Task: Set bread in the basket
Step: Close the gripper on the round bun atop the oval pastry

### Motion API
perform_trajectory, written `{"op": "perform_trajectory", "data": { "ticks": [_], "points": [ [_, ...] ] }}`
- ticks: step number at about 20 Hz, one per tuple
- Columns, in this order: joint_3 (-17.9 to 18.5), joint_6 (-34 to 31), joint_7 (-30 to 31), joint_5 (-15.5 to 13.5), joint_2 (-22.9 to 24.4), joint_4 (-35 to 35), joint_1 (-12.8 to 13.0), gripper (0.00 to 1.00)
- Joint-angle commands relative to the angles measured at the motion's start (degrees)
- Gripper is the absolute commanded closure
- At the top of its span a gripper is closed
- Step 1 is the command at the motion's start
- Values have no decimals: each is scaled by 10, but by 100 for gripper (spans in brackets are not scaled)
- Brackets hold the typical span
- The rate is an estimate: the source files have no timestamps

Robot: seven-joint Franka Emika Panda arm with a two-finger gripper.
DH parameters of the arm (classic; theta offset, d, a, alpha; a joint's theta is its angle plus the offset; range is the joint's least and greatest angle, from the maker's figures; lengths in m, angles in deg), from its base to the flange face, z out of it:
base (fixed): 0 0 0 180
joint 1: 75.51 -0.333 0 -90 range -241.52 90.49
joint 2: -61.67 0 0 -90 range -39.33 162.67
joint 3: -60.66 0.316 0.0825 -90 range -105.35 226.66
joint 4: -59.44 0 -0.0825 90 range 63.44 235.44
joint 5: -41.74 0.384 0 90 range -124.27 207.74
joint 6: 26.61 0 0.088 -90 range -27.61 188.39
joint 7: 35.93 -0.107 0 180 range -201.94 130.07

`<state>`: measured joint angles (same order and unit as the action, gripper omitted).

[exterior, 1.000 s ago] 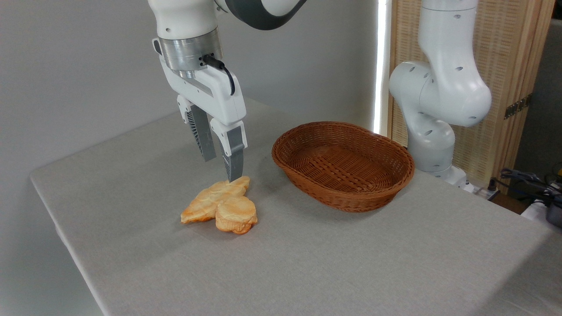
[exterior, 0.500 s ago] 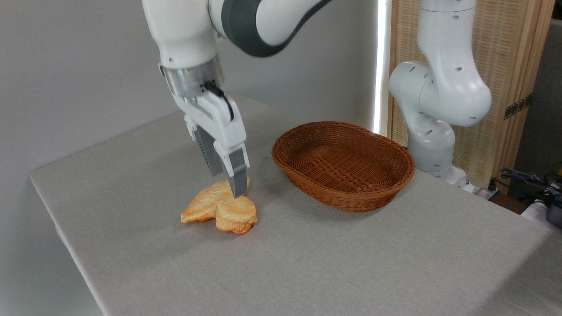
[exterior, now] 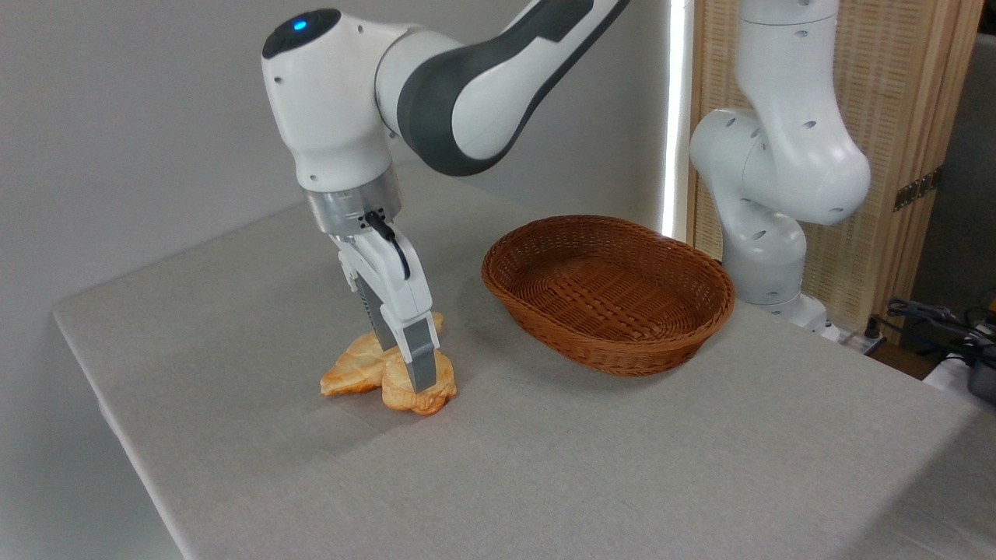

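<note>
The bread (exterior: 440,383), a small golden-orange bun, lies on the grey table (exterior: 545,467) left of centre. It leans against a longer flat braided pastry (exterior: 348,372) behind it. My gripper (exterior: 405,365) has come down onto the bun and stands open: one grey finger (exterior: 421,359) is in front of the bun's top, the other drops behind it next to the pastry. The near fingertip is not hidden by the bun. The basket (exterior: 615,354), oval brown wicker, stands to the right with nothing in it.
The arm's white base (exterior: 766,233) rises behind the basket at the right table edge. A wooden slatted screen (exterior: 895,117) stands behind it, and cables (exterior: 934,319) lie at the far right. The table's left edge runs well away from the pastry.
The gripper has come down from above the pastry and shifted slightly forward, and its fingers now straddle the bun. Bun, pastry and basket have not moved.
</note>
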<state>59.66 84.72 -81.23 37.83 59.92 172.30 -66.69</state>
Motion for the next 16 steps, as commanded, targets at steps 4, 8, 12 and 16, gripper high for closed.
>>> {"op": "perform_trajectory", "data": {
  "ticks": [4,8,12,16],
  "points": [
    [4,13,-20,-11,-10,4,2,0],
    [4,16,-20,-7,-25,4,2,0],
    [4,16,-20,-7,-26,4,3,2],
    [3,16,-20,-8,-26,3,3,47]
  ]
}}
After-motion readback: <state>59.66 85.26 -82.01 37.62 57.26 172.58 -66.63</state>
